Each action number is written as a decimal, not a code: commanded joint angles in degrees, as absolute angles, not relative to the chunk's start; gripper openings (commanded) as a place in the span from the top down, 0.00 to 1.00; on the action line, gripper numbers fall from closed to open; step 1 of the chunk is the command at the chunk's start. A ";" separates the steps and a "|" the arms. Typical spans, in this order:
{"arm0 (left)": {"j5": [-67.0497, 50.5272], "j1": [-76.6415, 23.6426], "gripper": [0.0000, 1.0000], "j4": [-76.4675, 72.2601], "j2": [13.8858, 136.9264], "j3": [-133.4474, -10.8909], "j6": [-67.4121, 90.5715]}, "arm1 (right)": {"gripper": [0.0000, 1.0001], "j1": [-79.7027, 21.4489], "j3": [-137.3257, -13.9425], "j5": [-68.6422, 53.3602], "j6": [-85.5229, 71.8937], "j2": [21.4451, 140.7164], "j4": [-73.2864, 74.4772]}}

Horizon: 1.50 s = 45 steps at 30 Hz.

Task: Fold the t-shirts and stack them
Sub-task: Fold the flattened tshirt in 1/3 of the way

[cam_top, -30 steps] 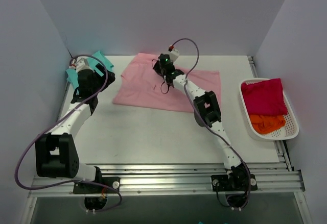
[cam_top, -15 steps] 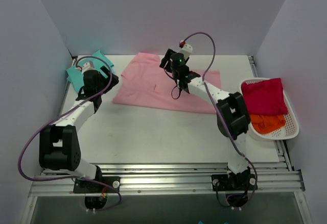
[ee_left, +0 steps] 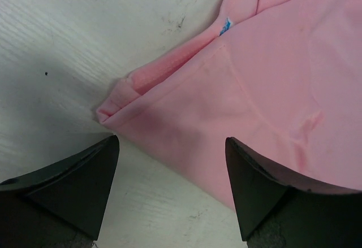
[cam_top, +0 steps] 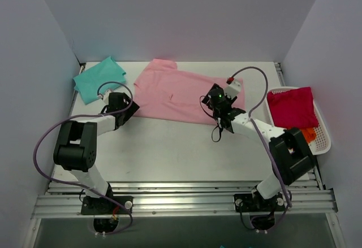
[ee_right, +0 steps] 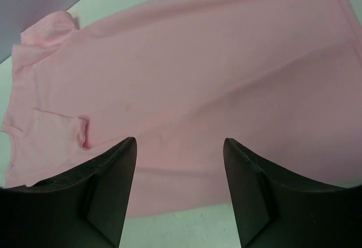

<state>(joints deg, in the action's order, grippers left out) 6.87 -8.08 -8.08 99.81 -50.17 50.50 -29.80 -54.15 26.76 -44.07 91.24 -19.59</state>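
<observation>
The pale pink t-shirt point(cam_top: 181, 92) lies partly folded across the back middle of the table. The teal t-shirt point(cam_top: 97, 78) lies folded at the back left corner. My left gripper point(cam_top: 120, 109) is open and empty, low over the pink shirt's near left corner point(ee_left: 121, 104). In the left wrist view point(ee_left: 172, 146) its fingers straddle that corner and the near hem. My right gripper point(cam_top: 218, 104) is open and empty above the shirt's near right edge. In the right wrist view point(ee_right: 180, 146) the pink cloth point(ee_right: 186, 67) fills the gap between the fingers.
A white basket point(cam_top: 319, 140) at the right edge holds a crimson cloth point(cam_top: 291, 107) and an orange cloth point(cam_top: 308, 134). White walls close in the back and both sides. A metal rail runs along the table's near edge.
Both arms pulled back from the far edge toward me. The left gripper left the teal shirt and came to the pink shirt's near left corner. The right gripper moved to the near right edge.
</observation>
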 commanded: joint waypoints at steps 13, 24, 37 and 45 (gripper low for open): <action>8.35 -9.32 0.49 -15.99 103.88 -47.46 54.67 | 0.37 -33.66 -29.19 40.08 -65.46 63.99 -4.13; 7.56 -9.23 0.57 -17.22 105.38 -48.69 54.58 | 0.35 -25.14 -25.49 32.00 -64.60 74.96 -14.47; 6.86 -8.53 0.58 -18.63 105.55 -48.16 53.79 | 0.42 -15.74 -32.08 26.72 -61.17 91.75 -24.25; 6.24 -8.26 0.86 -19.77 105.73 -47.99 53.61 | 0.89 -14.33 -33.92 25.93 -59.94 94.48 -25.49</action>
<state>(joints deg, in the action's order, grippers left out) 6.59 -8.64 -19.73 105.01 -48.03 54.72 -14.52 -33.56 27.07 -60.86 93.32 -28.67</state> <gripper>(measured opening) 0.163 0.160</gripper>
